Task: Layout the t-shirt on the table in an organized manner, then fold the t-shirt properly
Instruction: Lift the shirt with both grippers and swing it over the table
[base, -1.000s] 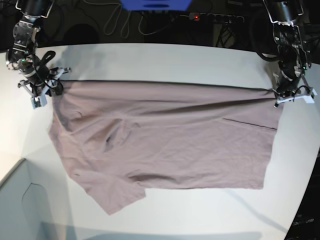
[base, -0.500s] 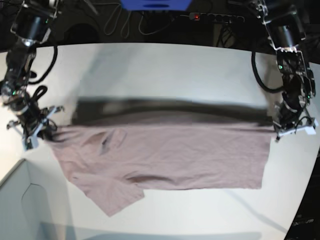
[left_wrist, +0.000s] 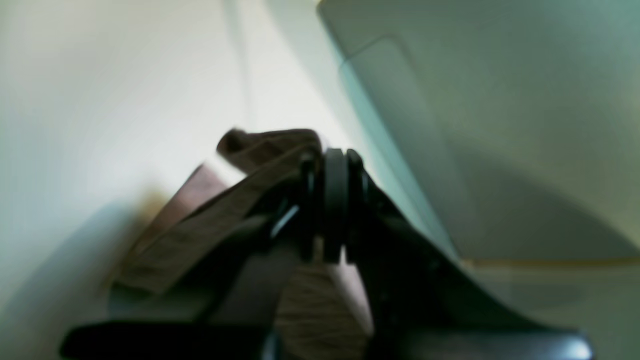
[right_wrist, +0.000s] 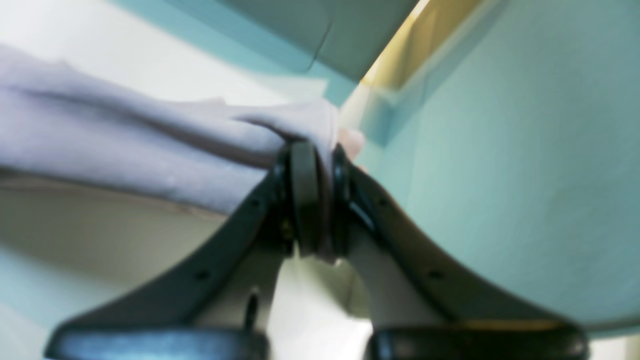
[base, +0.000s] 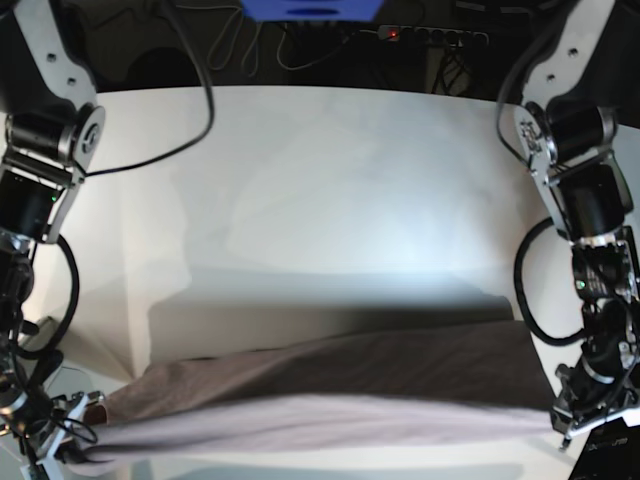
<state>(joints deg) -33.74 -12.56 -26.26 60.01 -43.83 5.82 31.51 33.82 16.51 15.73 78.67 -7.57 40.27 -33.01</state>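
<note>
Currently, item one, the t-shirt (base: 330, 395): stretched as a long band across the lower part of the base view, one corner in each of my grippers, its lower edge blurred; whether it hangs clear of the table (base: 330, 180) or drags along it, I cannot tell; most of the table above it lies bare.

Item two, progress: layout not finished, by my reckoning; the cloth is neither spread flat nor released; smoothing and every fold are left to do.

Item three, left gripper (left_wrist: 332, 200): jaws pressed together on a bunched fold of cloth, seen at frame centre of its wrist view; lower right in the base view.

Item four, right gripper (right_wrist: 312, 195): jaws clamped together on a shirt edge, cloth trailing to the left of that view; lower left in the base view.
</note>
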